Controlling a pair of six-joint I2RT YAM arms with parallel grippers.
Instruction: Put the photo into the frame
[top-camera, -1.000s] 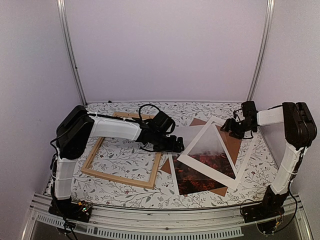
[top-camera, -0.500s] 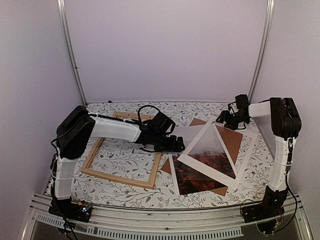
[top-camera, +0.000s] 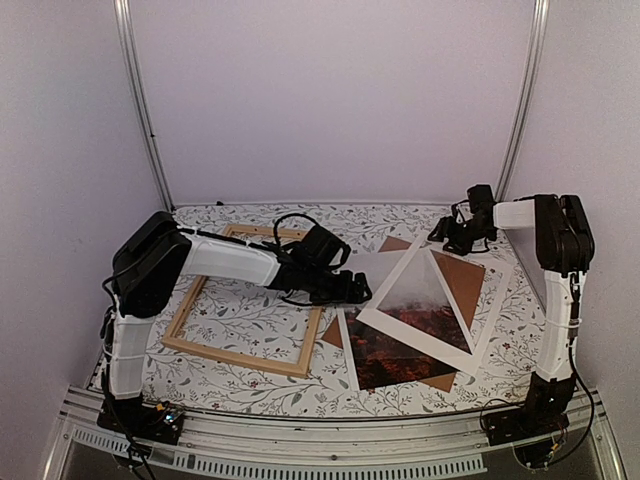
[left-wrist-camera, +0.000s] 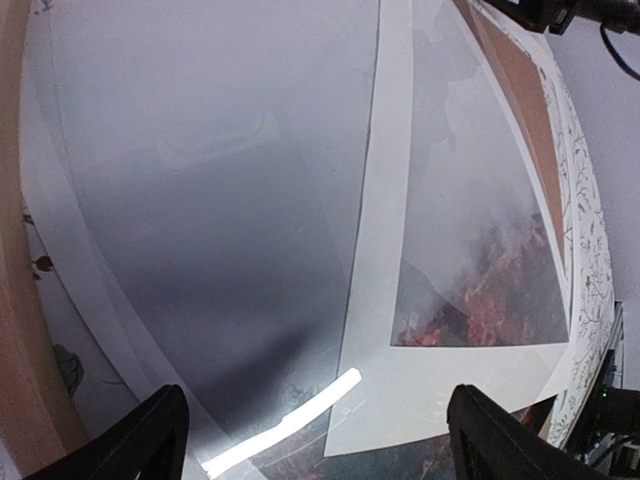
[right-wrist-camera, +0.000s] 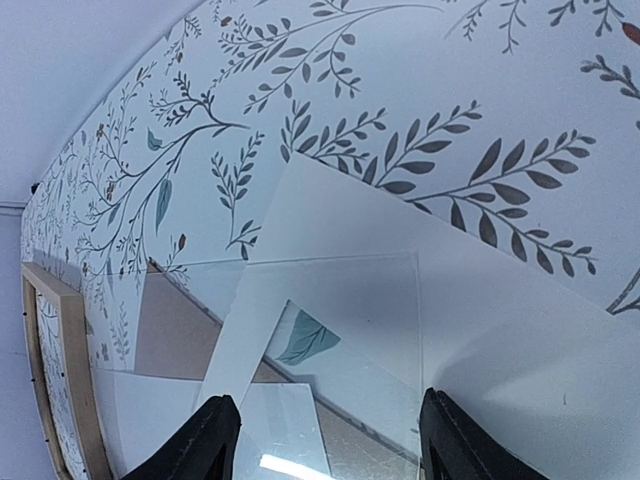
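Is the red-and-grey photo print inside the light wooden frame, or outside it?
Outside. The thin red-and-grey photo print lies beside the light wooden rectangular frame, partly under a white cardboard mat; the frame encloses only tablecloth.

White mat (top-camera: 392, 280) askew over brown backing board (top-camera: 462, 278) — floral tablecloth (top-camera: 300, 395).

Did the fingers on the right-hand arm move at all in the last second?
Yes. The right fingers slid away from the robot and slightly left, coming up to the far corner of the white mat.

Light-wood frame (top-camera: 235, 357) lies flat, left; red-and-misty photo (top-camera: 385, 362) lies flat just beside it, partly covered.
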